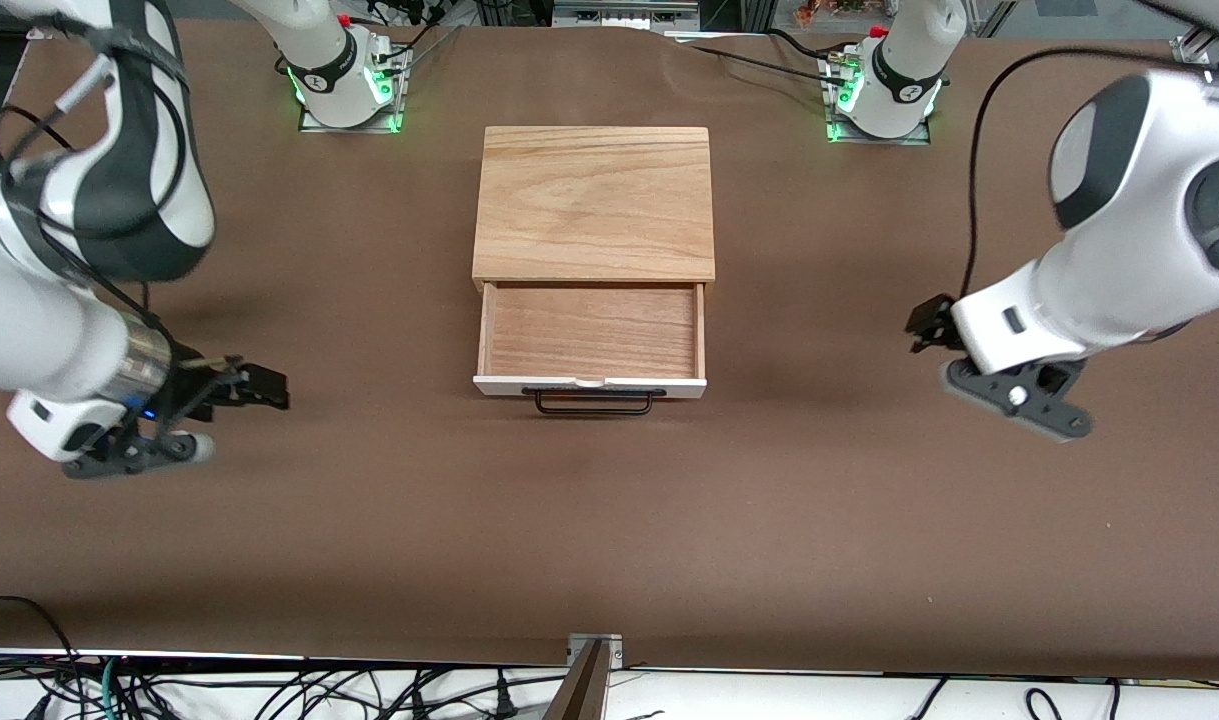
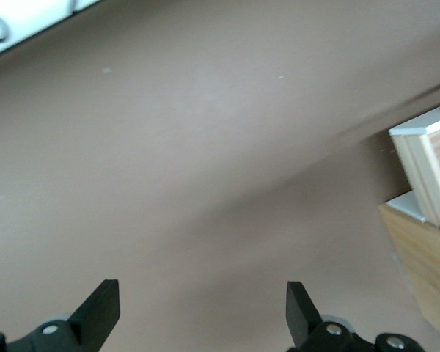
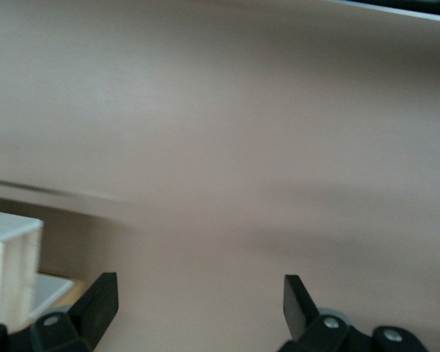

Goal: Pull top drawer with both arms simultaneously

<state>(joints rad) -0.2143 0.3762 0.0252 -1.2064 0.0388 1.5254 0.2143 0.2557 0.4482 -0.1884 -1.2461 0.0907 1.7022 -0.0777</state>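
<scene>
Standing pulled out of the oak-topped wooden cabinet (image 1: 594, 205), toward the front camera, the shallow light-wood top drawer (image 1: 590, 335) with white front panel shows its wide black wire handle (image 1: 594, 403) untouched. The left gripper (image 2: 203, 312) and right gripper (image 3: 200, 308) hang wide open and empty over the brown table (image 1: 609, 520), one toward each end, well apart from the drawer. Any further pull probably calls for both closing on the handle evenly, then drawing straight together.
</scene>
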